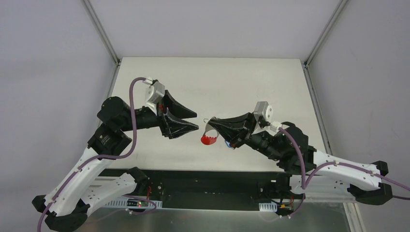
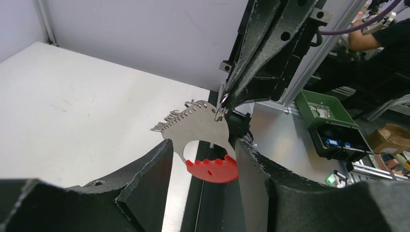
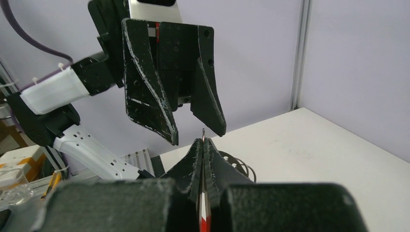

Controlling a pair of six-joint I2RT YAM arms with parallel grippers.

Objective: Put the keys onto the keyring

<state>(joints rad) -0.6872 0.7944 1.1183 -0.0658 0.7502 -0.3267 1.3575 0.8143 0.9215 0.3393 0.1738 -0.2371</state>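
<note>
The keyring is a curved silver strip with a red end (image 1: 209, 139) and thin wire rings (image 2: 176, 117) along its upper edge. My right gripper (image 1: 210, 121) is shut on the strip's top and holds it above the table; in the right wrist view the strip (image 3: 204, 220) runs edge-on between the closed fingertips. My left gripper (image 1: 197, 121) is open just left of the strip. In the left wrist view the red end (image 2: 212, 170) hangs between and beyond its two fingers. A small blue bit (image 1: 231, 145) peeks from under the right gripper; the keys cannot be made out otherwise.
The white table (image 1: 217, 82) has grey walls on three sides and metal posts at the back corners. Off the table's near edge there is a green box (image 2: 329, 108) and cabling. The arm bases sit along the dark front rail (image 1: 208, 186).
</note>
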